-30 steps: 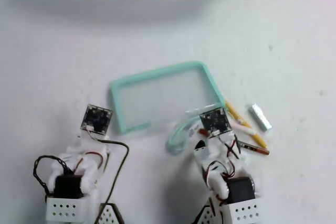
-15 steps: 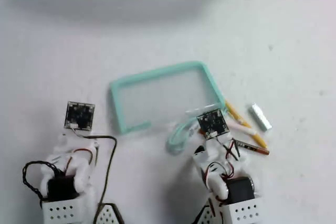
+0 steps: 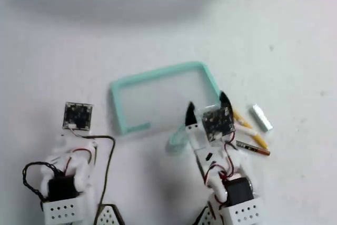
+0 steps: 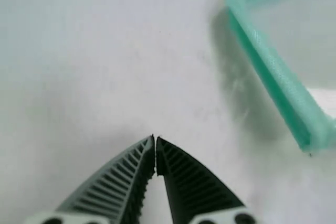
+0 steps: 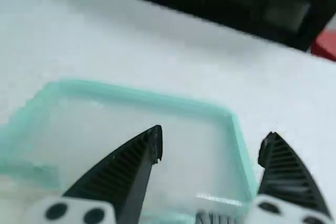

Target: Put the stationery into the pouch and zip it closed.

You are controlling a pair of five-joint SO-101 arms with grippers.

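The pouch [image 3: 163,96] is clear with a teal border and lies flat mid-table; a teal strip [image 3: 178,136] curls loose at its near edge. My right gripper [image 3: 207,105] is open over the pouch's near right corner, nothing between its fingers. In the right wrist view the gripper [image 5: 214,135] spans the pouch [image 5: 136,129]. Yellow pencils [image 3: 245,125], a brown pen [image 3: 253,148] and a silver item [image 3: 260,117] lie right of the pouch. My left gripper [image 4: 155,139] is shut and empty on bare table, near the pouch's left edge [image 4: 273,82].
The left arm's camera board [image 3: 78,115] sits left of the pouch, with its base [image 3: 60,204] at the table's near edge. The right arm's base [image 3: 237,198] stands on the near side of the stationery. White table stretches beyond the pouch to the far edge.
My left arm has drawn back to the left, away from the pouch. My right gripper has come up over the pouch's near right corner with its fingers now spread open.
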